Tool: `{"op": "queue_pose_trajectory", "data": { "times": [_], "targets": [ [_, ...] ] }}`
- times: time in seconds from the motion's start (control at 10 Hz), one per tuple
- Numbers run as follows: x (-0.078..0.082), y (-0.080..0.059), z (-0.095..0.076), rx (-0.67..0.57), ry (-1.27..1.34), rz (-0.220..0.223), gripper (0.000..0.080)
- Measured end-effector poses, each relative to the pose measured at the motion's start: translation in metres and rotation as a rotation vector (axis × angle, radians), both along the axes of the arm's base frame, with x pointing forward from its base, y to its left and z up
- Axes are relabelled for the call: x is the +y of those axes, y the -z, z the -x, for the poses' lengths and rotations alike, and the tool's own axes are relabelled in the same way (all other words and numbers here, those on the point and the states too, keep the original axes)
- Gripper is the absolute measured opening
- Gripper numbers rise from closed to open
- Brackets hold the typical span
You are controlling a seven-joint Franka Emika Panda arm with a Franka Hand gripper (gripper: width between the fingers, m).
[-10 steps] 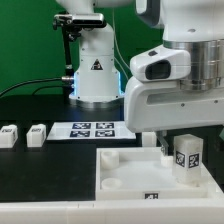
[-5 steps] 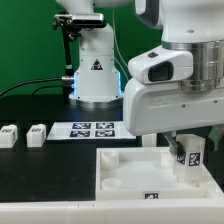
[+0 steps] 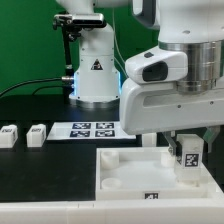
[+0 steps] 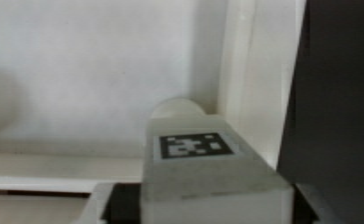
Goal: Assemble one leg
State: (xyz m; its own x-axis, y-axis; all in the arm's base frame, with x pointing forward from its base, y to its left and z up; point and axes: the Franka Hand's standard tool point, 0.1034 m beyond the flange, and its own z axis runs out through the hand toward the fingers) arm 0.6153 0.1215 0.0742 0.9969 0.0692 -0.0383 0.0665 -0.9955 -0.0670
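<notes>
My gripper [image 3: 186, 150] is shut on a white leg [image 3: 187, 162] with a black-and-white tag on its face. It holds the leg upright over the right front corner of the large white tray-like panel [image 3: 125, 172]. In the wrist view the leg [image 4: 200, 145] sits between the dark fingers [image 4: 126, 203], its tip close to the panel's corner recess [image 4: 108, 90]. I cannot tell whether the leg touches the panel. Two more legs [image 3: 9, 136] [image 3: 37, 135] lie on the black table at the exterior view's left.
The marker board [image 3: 92, 129] lies flat behind the panel. The robot's white base [image 3: 93, 72] stands at the back, before a green backdrop. The panel's raised wall [image 4: 250, 60] runs beside the held leg.
The gripper with the leg has shifted slightly toward the exterior view's left over the panel's corner. The loose legs have not moved.
</notes>
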Motion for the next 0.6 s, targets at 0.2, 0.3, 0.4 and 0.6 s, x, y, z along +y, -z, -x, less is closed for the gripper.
{"op": "queue_pose_trajectory", "data": {
  "times": [0.2, 0.3, 0.4, 0.6],
  "targets": [
    [0.0004, 0.0006, 0.0004, 0.022, 0.287, 0.003, 0.0296],
    [0.0005, 0.0008, 0.0006, 0.028, 0.367, 0.007, 0.0297],
    [-0.0009, 0.0020, 0.0007, 0.043, 0.500, 0.001, 0.0297],
    [-0.0071, 0.0055, -0.0013, 0.071, 0.738, -0.008, 0.0296]
  ]
}}
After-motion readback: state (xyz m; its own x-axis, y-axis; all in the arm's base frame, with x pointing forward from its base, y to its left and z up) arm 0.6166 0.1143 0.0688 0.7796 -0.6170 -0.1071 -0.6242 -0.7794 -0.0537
